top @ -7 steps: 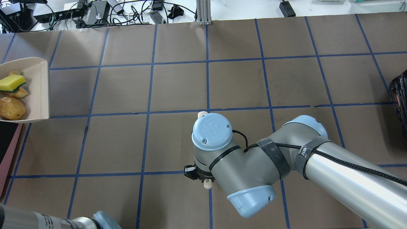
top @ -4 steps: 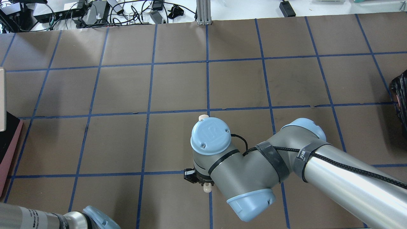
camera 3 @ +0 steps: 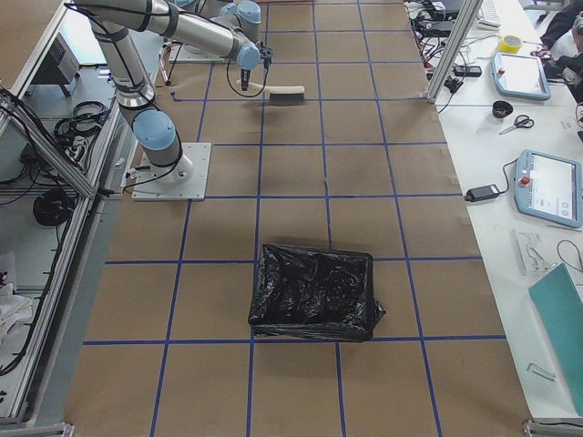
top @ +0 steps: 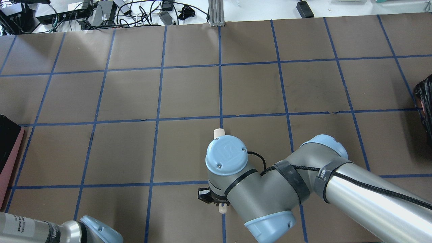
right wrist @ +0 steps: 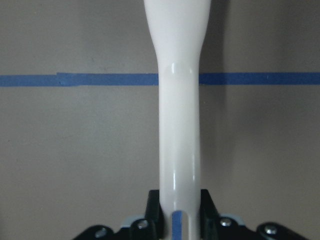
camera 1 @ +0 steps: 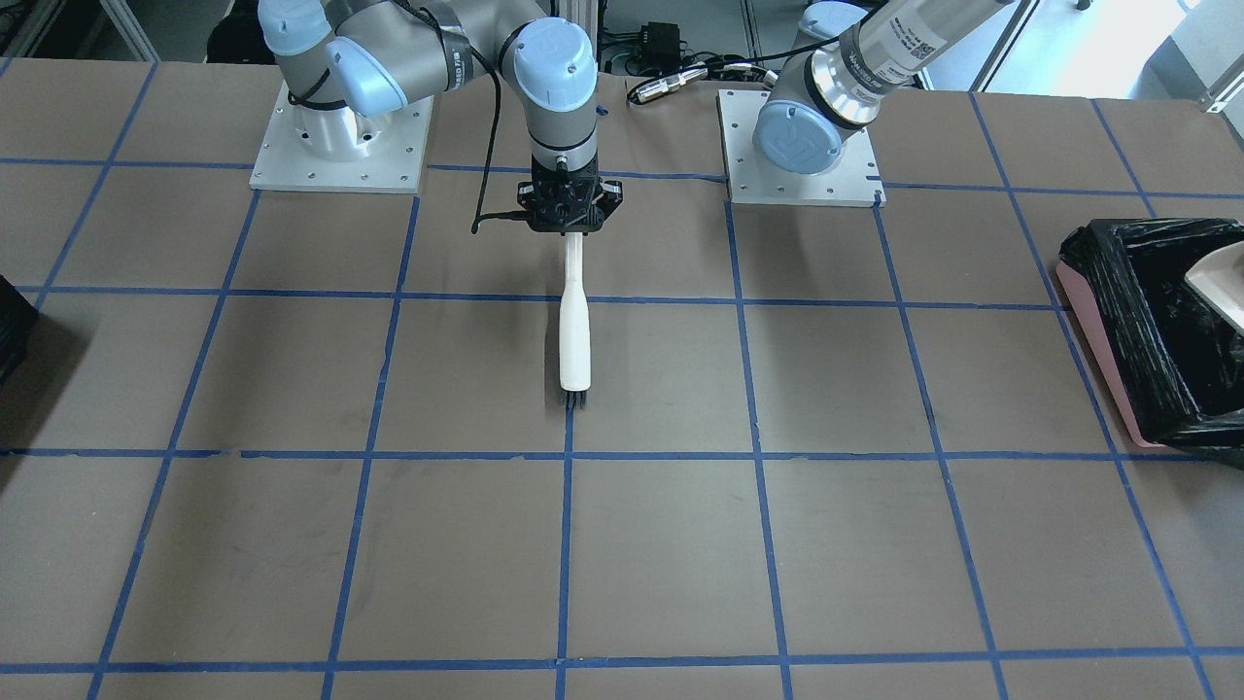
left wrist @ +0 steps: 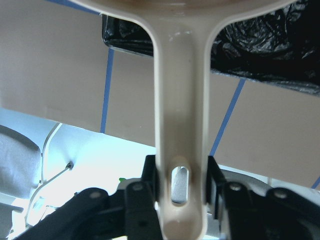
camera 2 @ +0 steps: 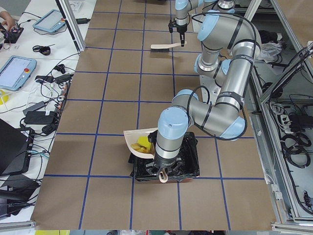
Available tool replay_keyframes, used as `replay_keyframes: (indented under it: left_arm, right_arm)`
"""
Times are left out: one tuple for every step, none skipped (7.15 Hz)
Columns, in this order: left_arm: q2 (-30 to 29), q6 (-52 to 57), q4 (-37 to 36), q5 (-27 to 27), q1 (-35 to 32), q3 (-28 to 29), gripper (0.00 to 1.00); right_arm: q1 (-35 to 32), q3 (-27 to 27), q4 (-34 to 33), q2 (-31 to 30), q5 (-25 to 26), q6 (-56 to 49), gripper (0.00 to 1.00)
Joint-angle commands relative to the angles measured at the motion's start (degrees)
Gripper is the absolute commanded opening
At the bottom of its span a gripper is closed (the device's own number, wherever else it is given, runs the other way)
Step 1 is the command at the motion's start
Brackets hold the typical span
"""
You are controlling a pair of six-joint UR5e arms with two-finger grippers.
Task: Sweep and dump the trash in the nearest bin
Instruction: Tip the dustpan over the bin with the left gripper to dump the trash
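My left gripper is shut on the handle of a cream dustpan. It holds the pan over the pink bin, which is lined with a black bag. Yellow scraps of trash lie in the pan. The brown lump and the tan peel are hidden. My right gripper is shut on the handle of a white brush with its black bristles on the table near the middle. The brush handle fills the right wrist view.
A second bin with a black bag stands at the table's other end, and its edge shows in the overhead view. The arm base plates sit at the robot's side. Cables and devices lie beyond the far edge.
The dustpan with the scraps moved left out of the overhead view, toward the pink bin. The right arm drew the brush back a little toward the robot.
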State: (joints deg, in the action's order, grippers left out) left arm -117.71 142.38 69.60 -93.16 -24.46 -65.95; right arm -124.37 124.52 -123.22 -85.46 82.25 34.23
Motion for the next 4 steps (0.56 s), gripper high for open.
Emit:
replay_keyframes:
  left_arm:
    - [-3.0, 2.6, -10.2, -0.1, 0.2, -0.3, 0.0]
    - [-2.4, 3.8, -14.6, 0.1, 0.2, -3.0, 0.0]
    - [-0.6, 3.1, -24.7, -0.1, -0.1, -8.5, 0.0]
    - [1.4, 3.6, -33.8, -0.1, -0.4, -14.7, 0.0]
  right_arm:
    - [-0.1, 0.0, 0.0, 0.4, -0.1, -0.3, 0.0]
    - [-0.1, 0.1, 0.1, 0.4, 0.0, -0.7, 0.04]
    - [-0.1, 0.0, 0.1, 0.4, 0.3, -0.9, 0.2]
    - [-0.1, -0.1, 0.0, 0.4, 1.0, -0.9, 0.43]
